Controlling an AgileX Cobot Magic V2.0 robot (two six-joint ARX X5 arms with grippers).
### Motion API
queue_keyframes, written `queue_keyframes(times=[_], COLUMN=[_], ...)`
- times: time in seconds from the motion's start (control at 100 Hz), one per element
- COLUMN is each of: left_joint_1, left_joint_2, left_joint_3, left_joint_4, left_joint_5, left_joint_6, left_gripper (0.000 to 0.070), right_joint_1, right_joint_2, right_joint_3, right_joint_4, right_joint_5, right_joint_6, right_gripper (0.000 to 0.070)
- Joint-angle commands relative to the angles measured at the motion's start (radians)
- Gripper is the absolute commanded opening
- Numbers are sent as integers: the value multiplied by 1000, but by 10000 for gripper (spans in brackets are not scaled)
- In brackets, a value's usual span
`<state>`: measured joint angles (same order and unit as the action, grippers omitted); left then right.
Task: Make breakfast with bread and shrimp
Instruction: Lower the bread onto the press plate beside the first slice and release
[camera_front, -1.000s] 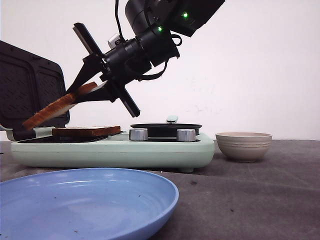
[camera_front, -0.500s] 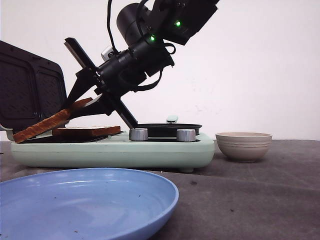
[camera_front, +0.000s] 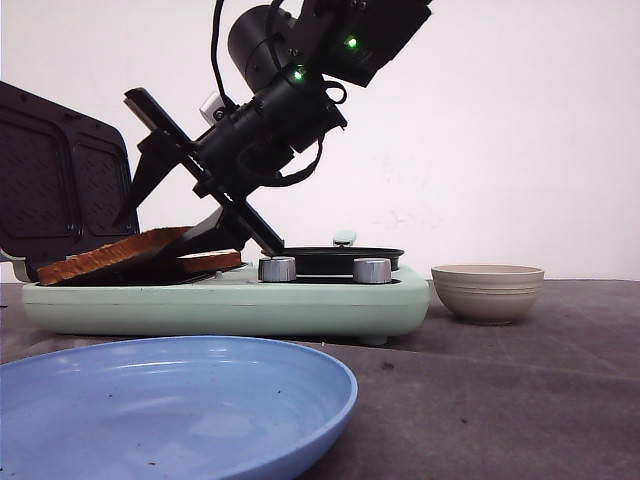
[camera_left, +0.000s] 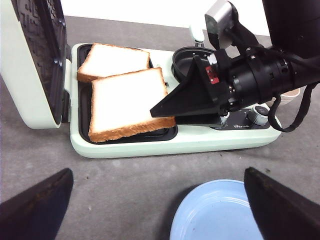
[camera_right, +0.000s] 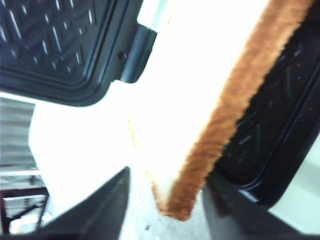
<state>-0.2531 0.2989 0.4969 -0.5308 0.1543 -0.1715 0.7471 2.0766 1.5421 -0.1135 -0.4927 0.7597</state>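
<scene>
Two slices of bread lie on the black plate of the mint-green sandwich maker (camera_left: 150, 147). The near slice (camera_left: 125, 102) (camera_front: 120, 252) leans over the edge of the far slice (camera_left: 112, 60) (camera_front: 210, 262). My right gripper (camera_front: 155, 225) (camera_right: 167, 175) is open, its fingers (camera_left: 190, 97) standing apart on either side of the near slice's corner (camera_right: 215, 125) with gaps showing. My left gripper (camera_left: 157, 172) hangs wide open and empty above the table. The shrimp are out of view.
The maker's dark lid (camera_front: 60, 180) stands open at the left. A round black pan (camera_front: 330, 258) and two knobs (camera_front: 277, 269) sit on its right half. A beige bowl (camera_front: 487, 290) stands to the right. A blue plate (camera_front: 170, 410) (camera_left: 225, 215) lies in front.
The right gripper lowered the tilted slice onto the plate and partly over the other slice and opened; the slice now rests there instead of hanging from the fingers.
</scene>
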Motion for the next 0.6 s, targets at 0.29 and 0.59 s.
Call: queue_keyframes(times=[0.29,0.59], left_joint_1=[-2,-2], left_joint_2=[0,0], left_joint_3=[9,9], left_joint_4=[7,7], left_joint_5=[-4,-5], left_joint_6=[0,0], left_gripper=[624,624], right_joint_1=[10,13], right_joint_2=[22,21], right_joint_3=[54,137], right_joint_4=[-94,-195], right_joint_5=[69,131], right_joint_6=[-73,-151], right_gripper=[381,383])
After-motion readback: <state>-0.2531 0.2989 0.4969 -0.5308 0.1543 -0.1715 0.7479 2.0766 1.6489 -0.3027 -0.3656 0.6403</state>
